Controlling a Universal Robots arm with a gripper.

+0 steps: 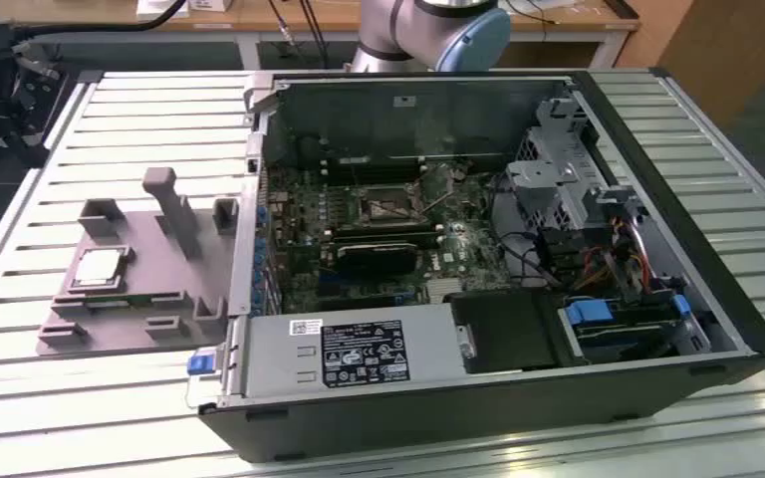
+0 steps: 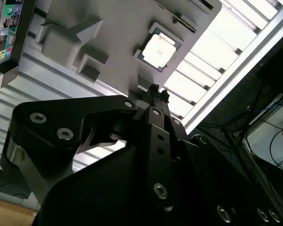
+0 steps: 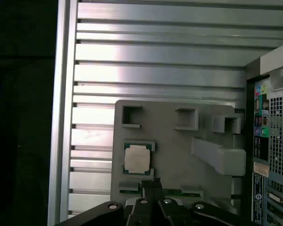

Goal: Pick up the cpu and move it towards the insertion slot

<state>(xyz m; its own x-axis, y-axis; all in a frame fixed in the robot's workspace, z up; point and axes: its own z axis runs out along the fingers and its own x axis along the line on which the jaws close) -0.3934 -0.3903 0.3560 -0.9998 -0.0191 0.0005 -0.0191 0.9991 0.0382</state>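
In the exterior view an open computer case [image 1: 489,423] lies on a slatted metal table [image 1: 77,398] and fills the middle and right of the frame. At the centre of its motherboard sits the insertion slot [image 1: 385,206], a dark square in a silver frame. A silver power supply [image 1: 343,351] sits near the frame's lower edge. At the exterior view's left, just beside the case, a grey fixture tray [image 1: 150,274] rests on the slats. The cpu [image 1: 100,267] lies flat in a square recess of it, well apart from the slot. A narrow green strip [image 1: 115,301] lies in the tray near the chip. The robot arm [image 1: 436,30] shows at the top centre, behind the case.

In the second wrist view the gripper [image 2: 159,92] is a black linkage whose fingertips meet with nothing between them. Beyond them the cpu [image 2: 158,50] shines in its recess in the tray [image 2: 113,37] – near the tips, not touching.

In the first wrist view the gripper [image 3: 151,186] is again closed and empty. Its tips sit over the tray's [image 3: 174,155] edge at the green strip [image 3: 188,192]. The cpu [image 3: 137,157] lies flat in its pocket just beside them – clear of contact. The case's rear panel [image 3: 273,141] stands beside the tray.
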